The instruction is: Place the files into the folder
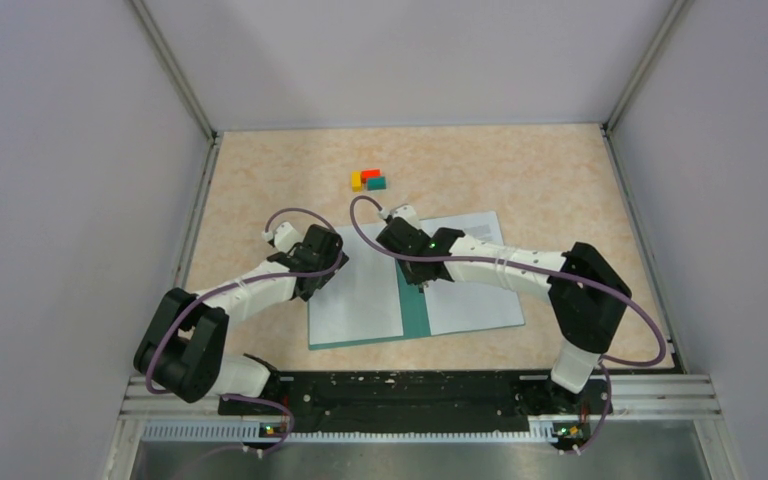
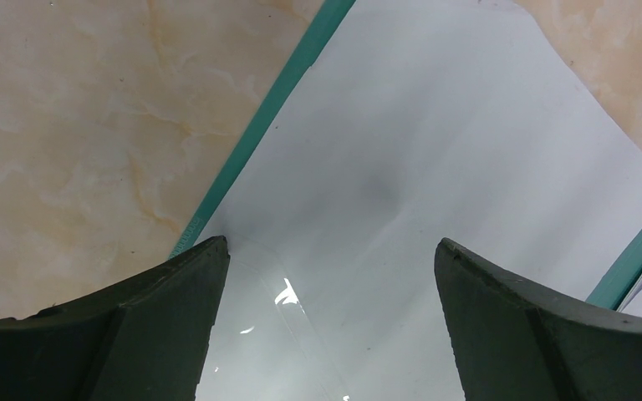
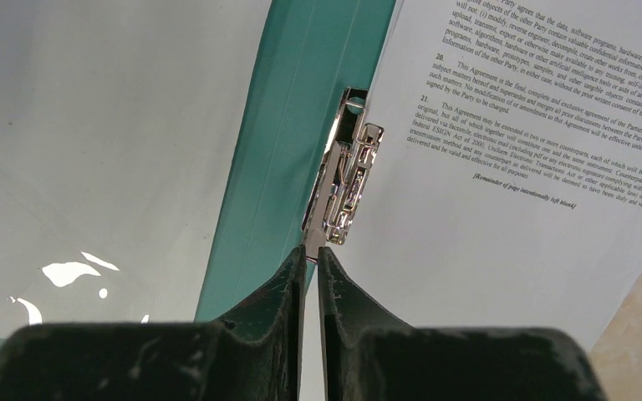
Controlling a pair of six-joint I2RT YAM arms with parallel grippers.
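Observation:
The teal-green folder (image 1: 415, 312) lies open on the table, spine in the middle. White files lie on both halves: a printed sheet on the right half (image 1: 475, 290) and a plain, glossy-looking sheet on the left half (image 1: 360, 300). My right gripper (image 3: 312, 251) is shut on the lower tab of the metal clip (image 3: 347, 175) at the spine (image 3: 301, 125), beside the printed sheet (image 3: 535, 125). My left gripper (image 2: 330, 251) is open and empty, low over the left sheet (image 2: 418, 150) near the folder's teal outer edge (image 2: 276, 109).
A yellow block (image 1: 357, 180), a red block (image 1: 370, 174) and a teal block (image 1: 376, 183) sit together behind the folder. Grey walls enclose the table on three sides. Both arms reach in over the folder from the near edge.

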